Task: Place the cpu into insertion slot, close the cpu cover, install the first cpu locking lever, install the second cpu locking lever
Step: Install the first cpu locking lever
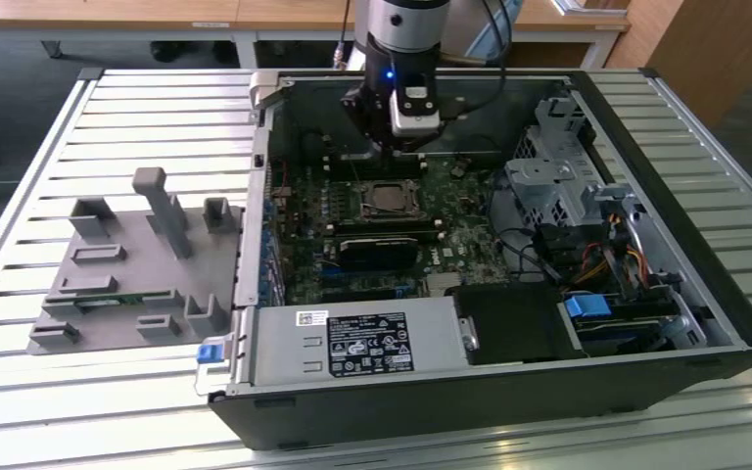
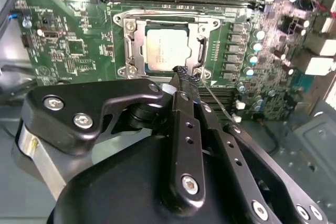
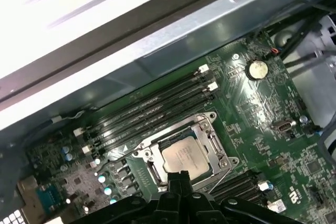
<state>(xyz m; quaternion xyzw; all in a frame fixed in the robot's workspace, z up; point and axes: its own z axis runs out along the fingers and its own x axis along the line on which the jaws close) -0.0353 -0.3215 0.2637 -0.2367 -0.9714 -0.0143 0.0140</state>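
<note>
One gripper (image 1: 402,147) hangs inside the open case (image 1: 728,338), over the far part of the board (image 1: 350,264). In the second wrist view we see its fingers (image 2: 181,124) brought together with no gap between them. Their tip stands at a corner of the cover (image 2: 131,51). We cannot tell whether it touches that corner, but nothing is pinched there. A thin lever (image 2: 218,102) runs off slantwise from the same corner. The cpu (image 2: 168,50) lies flat in the slot (image 2: 142,45), and the cover lies down over it, framing its silver top. In the first wrist view the memory slots (image 3: 152,111) run just beside the cover. On the exterior view's left, a grey tray (image 1: 128,284) rests on the slatted table (image 1: 36,147), just beside the case.
</note>
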